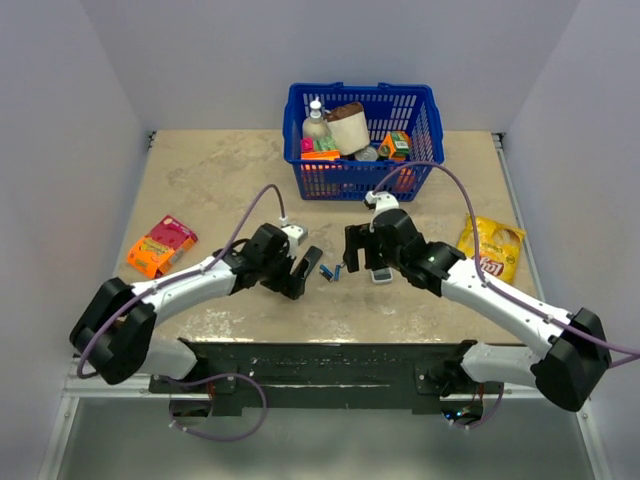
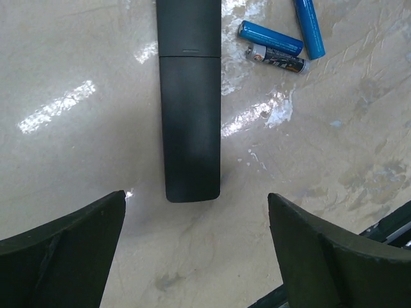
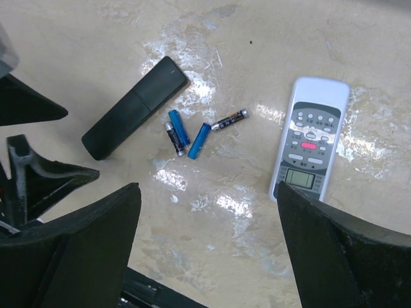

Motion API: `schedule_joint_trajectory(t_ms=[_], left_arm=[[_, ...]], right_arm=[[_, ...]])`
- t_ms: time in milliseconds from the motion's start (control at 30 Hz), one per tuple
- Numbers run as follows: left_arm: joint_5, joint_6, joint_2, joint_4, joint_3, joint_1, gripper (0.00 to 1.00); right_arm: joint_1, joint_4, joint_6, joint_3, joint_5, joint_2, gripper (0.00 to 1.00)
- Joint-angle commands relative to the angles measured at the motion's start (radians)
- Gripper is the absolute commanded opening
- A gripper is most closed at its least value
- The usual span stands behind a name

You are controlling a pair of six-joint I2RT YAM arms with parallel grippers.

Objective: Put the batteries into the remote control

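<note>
Between black remote and white remote lie four batteries.

Bright overhead light glares off the glossy table; focus sharp

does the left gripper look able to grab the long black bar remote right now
Probably yes: the left gripper hangs open above the near end of the long black bar remote, jaws to either side. The small blue cylindrical batteries lie apart, off to one side, and nothing covers the remote.
</note>
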State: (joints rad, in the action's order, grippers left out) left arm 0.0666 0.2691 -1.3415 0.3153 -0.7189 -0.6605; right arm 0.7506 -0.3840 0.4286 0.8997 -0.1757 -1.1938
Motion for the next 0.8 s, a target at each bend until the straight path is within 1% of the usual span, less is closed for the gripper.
schedule_joint_trajectory(t_ms=[0, 33, 100, 200, 233, 300, 367, 400, 500, 700, 733, 767], left_arm=[[-0.063, -0.034, -0.077, -0.007, -0.073, -0.039, 0.94], [-0.063, -0.034, -0.091, -0.005, -0.085, -0.042, 0.90], [-0.063, -0.034, -0.136, -0.004, -0.097, -0.053, 0.85], [-0.100, -0.037, -0.191, -0.002, -0.122, -0.074, 0.84], [-0.105, -0.041, -0.205, 0.001, -0.132, -0.079, 0.82], [-0.109, -0.044, -0.237, 0.001, -0.140, -0.089, 0.81], [-0.114, -0.045, -0.263, -0.001, -0.149, -0.094, 0.75], [-0.116, -0.042, -0.271, 0.002, -0.151, -0.094, 0.74], [-0.114, -0.042, -0.288, 0.014, -0.157, -0.096, 0.68], [-0.142, -0.041, -0.300, 0.077, -0.156, -0.096, 0.51], [-0.152, -0.042, -0.298, 0.094, -0.155, -0.096, 0.44], [-0.160, -0.044, -0.292, 0.103, -0.152, -0.096, 0.40]], right_arm=[[-0.004, -0.004, -0.001, -0.021, -0.028, 0.042, 0.89], [-0.002, -0.004, -0.001, -0.028, -0.027, 0.046, 0.89], [-0.003, -0.009, 0.004, -0.035, -0.036, 0.059, 0.89], [-0.002, -0.016, 0.004, -0.044, -0.048, 0.074, 0.89], [-0.002, -0.015, 0.006, -0.047, -0.050, 0.077, 0.89], [-0.002, -0.018, 0.007, -0.050, -0.053, 0.085, 0.89], [-0.004, -0.021, 0.010, -0.054, -0.054, 0.088, 0.89], [-0.002, -0.023, 0.012, -0.054, -0.056, 0.089, 0.89], [-0.004, -0.026, 0.018, -0.054, -0.059, 0.094, 0.89], [-0.004, -0.033, 0.010, -0.048, -0.059, 0.096, 0.89], [-0.004, -0.033, 0.007, -0.045, -0.058, 0.094, 0.89], [-0.004, -0.032, 0.006, -0.044, -0.047, 0.091, 0.89]])
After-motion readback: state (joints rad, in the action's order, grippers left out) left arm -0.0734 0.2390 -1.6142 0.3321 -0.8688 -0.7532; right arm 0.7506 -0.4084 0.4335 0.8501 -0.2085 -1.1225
